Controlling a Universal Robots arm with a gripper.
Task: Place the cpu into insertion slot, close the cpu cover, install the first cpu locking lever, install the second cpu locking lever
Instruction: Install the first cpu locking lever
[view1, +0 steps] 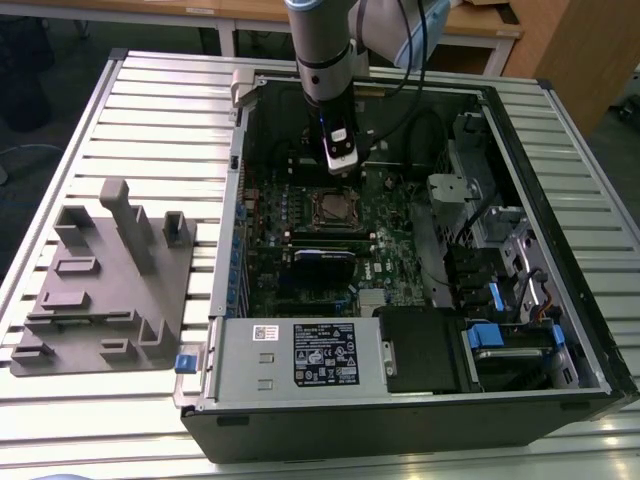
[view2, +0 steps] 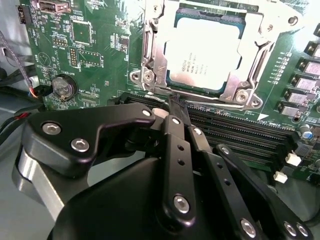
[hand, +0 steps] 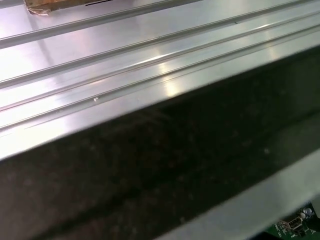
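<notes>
Tower case (view1: 400, 425) lies open on the slatted tabletop (view1: 150, 120), green board (view2: 95, 55) facing up. Insertion slot (view1: 333, 210) sits mid-board, directly under my arm. Cpu cover (view2: 155, 50) looks folded down over the cpu (view2: 207, 50), which sits in the slot: flat, pale silver-grey lid with faint print, framed by the cover's cut-out. Hand (view2: 175, 102) has its fingers pressed together with nothing gripped that I can see, tip at the slot's edge beside the memory slots (view2: 240, 132). My judgement: lever work. I'd push with the closed tip, slow and straight, staying off the cpu lid, until the lever hooks under its tab.
</notes>
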